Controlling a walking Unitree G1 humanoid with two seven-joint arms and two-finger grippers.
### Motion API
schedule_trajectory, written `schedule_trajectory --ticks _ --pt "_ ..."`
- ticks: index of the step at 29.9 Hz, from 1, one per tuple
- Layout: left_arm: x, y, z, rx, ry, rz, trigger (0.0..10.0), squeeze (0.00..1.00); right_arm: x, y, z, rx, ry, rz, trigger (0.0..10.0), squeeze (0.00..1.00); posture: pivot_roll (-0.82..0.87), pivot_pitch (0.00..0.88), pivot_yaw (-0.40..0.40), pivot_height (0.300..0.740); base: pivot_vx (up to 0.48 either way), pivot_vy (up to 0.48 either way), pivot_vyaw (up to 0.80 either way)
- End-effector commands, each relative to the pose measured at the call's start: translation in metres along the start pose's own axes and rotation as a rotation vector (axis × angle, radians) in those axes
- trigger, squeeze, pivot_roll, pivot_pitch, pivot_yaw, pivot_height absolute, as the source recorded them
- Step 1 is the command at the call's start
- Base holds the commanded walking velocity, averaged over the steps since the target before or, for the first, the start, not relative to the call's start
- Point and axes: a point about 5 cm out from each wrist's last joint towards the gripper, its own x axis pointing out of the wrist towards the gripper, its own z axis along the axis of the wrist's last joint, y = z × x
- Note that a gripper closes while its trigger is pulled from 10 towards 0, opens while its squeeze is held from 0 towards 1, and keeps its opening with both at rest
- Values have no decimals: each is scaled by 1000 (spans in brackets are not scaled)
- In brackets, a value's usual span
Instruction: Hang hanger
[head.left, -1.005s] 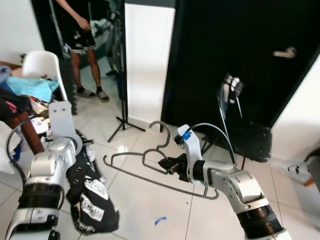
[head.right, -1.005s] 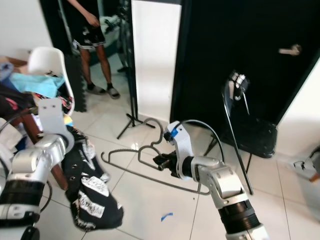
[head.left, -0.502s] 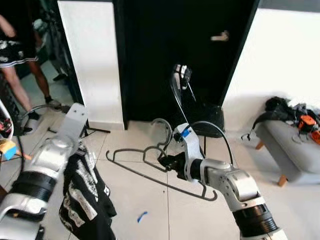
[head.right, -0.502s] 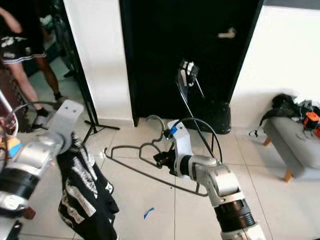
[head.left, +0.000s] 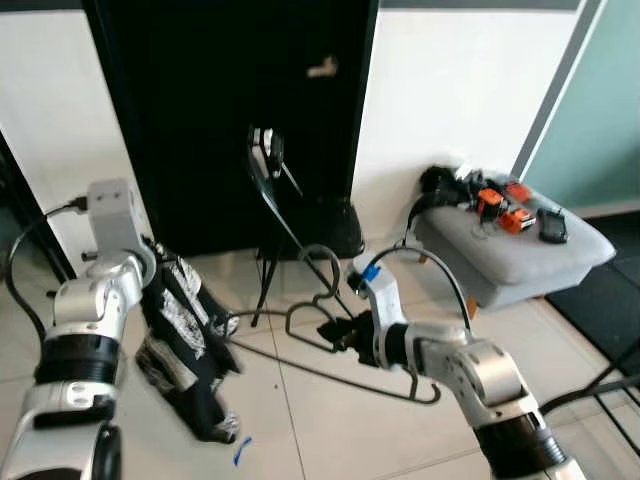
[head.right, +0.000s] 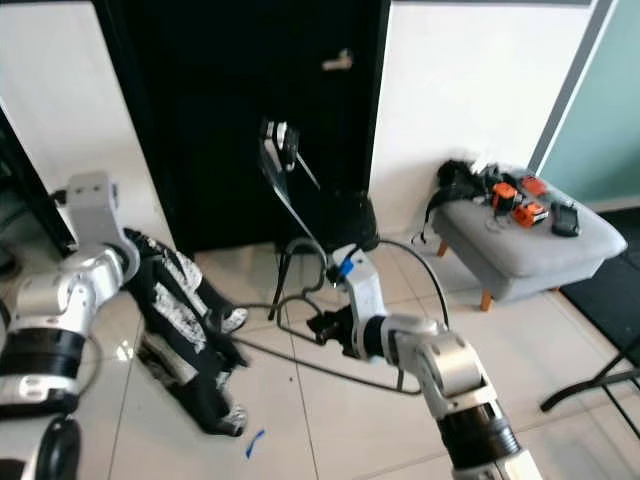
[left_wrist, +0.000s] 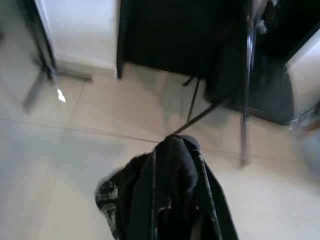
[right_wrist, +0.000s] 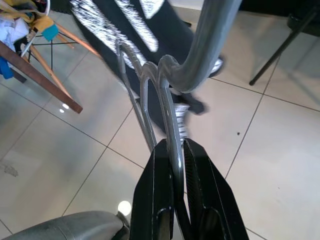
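Left eye view: black door (head.left: 200, 100) fills the upper left and centre, white wall to its right, tiled floor (head.left: 300, 420) across the bottom. Grey bench (head.left: 515, 250) with small orange and black items sits at right centre. A black folding chair (head.left: 290, 200) stands in front of the door, centre frame.

No rail or hook to hang on is visible in any view, so the hang itself is not done. What is done: both items are off the floor and carried.

Dark printed garment (head.left: 185, 345) hangs in the lower left, draped from the left gripper (left_wrist: 172, 200). In the left wrist view the cloth is bunched around the black fingers and they appear clamped on it.

Grey wire hanger (head.left: 320, 330) is held out in the lower centre, hook up, its long bar running down-right above the tiles. Right gripper (right_wrist: 175, 170) is pinched tight on the wire just below the hook, fingers nearly touching with the wire between them. It may be more than one hanger; the right wrist view shows several parallel wires, can't tell the count.

Left to do, by my read: find the rail, get the hook over it, release. Whether the garment goes on the hanger first I can't say.
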Motion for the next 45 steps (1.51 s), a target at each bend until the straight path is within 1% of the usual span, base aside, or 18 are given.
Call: schedule_trajectory --ticks 1,2,3,5,9,11,13,20,22,25,29,33,35,38,39,41,43,45 --pt "0 4 -1 -128 31 58 10000 0 0 3 3 -8 -13 13 10000 0 -23 0 -3 740 0 0 0" --pt "0 4 -1 -128 31 58 10000 0 0 3 3 -8 -13 13 10000 0 -23 0 -3 740 0 0 0" --pt "0 2 -6 -173 56 75 10000 0 0 3 3 -10 -13 15 10000 0 -23 0 -4 740 0 0 0" --pt "-1 -1 -9 -190 69 83 10000 0 0 3 4 -14 -15 17 10000 0 -23 0 -4 740 0 0 0" --pt "-3 -5 -9 -186 63 74 10000 0 -1 1 6 -32 -31 15 10000 0 -23 0 -3 740 0 0 0" --pt "-4 -5 -8 -177 54 81 10000 0 -2 0 7 -38 -37 12 10000 0 -23 0 -2 740 0 0 0" --pt "-4 0 0 -180 24 117 10000 0 -4 -2 8 -38 -37 8 10000 0 -20 0 -2 740 0 0 0" --pt "-6 3 8 -195 -15 154 10000 0 -5 0 6 -36 -22 30 10000 0 -16 0 -4 740 0 0 0" --pt "-11 5 15 -219 -65 213 10000 0 -9 10 0 -68 22 127 10000 0 -13 0 -9 740 0 0 0" --pt "-17 6 17 -267 -107 289 10000 0 -16 24 -8 -137 88 271 10000 0 -8 0 -14 740 0 0 0" --pt "-20 6 16 -291 -122 320 10000 0 -18 27 -9 -151 98 297 10000 0 -8 0 -16 740 0 0 0" --pt "-26 -4 14 -363 -130 315 10000 0 -15 33 -9 -150 96 319 10000 0 -6 0 -19 740 0 0 0" --pt "-26 -4 14 -363 -130 315 10000 0 -15 33 -9 -150 96 319 10000 0 -6 0 -19 740 0 0 0" --pt "-29 -14 12 -378 -125 298 10000 0 -10 34 -6 -124 78 308 10000 0 -4 0 -21 740 0 0 0" --pt "-31 -20 10 -386 -126 286 10000 0 -9 36 -4 -98 65 311 10000 0 -4 0 -22 740 0 0 0" --pt "-31 -20 10 -386 -126 286 10000 0 -9 36 -4 -98 65 311 10000 0 -4 0 -22 740 0 0 0" --pt "-34 -28 8 -401 -136 284 10000 0 -7 40 -2 -50 47 322 10000 0 -7 0 -23 740 0 0 0" --pt "-34 -28 8 -401 -136 284 10000 0 -7 40 -2 -50 47 322 10000 0 -7 0 -23 740 0 0 0"
